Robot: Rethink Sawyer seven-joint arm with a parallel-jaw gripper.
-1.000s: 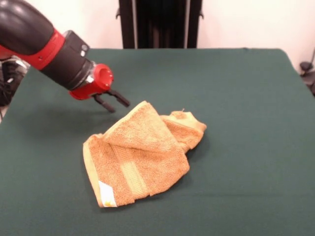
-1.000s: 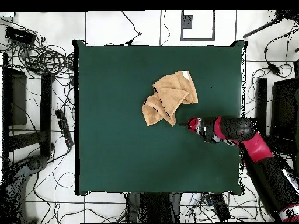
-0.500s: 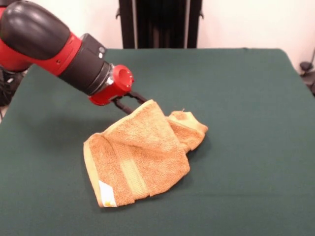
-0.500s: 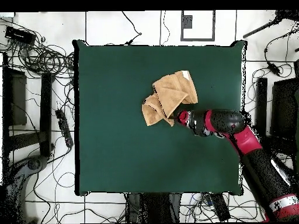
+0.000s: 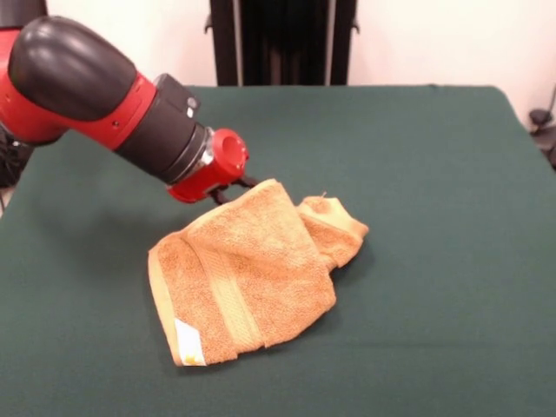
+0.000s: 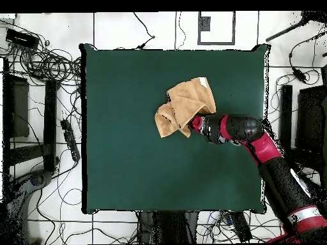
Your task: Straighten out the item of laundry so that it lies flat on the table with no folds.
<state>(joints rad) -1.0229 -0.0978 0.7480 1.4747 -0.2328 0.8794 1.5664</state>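
Observation:
The orange-tan towel (image 5: 243,269) lies crumpled and folded over itself near the middle of the dark green table (image 5: 417,174). Its white label (image 5: 188,340) is at the near corner, and a bunched part (image 5: 334,226) lies to the right. My gripper (image 5: 236,188) is at the towel's far upper corner, low over the table, with its tip hidden behind the raised fold. In the overhead view the towel (image 6: 185,105) lies right of the table's (image 6: 128,140) centre, and the gripper (image 6: 192,122) touches its lower right edge.
The robot's black pedestal (image 5: 282,42) stands beyond the far table edge. Cables (image 6: 45,64) and dark equipment (image 6: 16,108) lie on the floor around the table. My arm (image 6: 281,178) crosses the table's left edge.
The gripper has moved from open table beside the towel up to the towel's far corner, and its tip is now tucked behind the fold. The towel has barely shifted.

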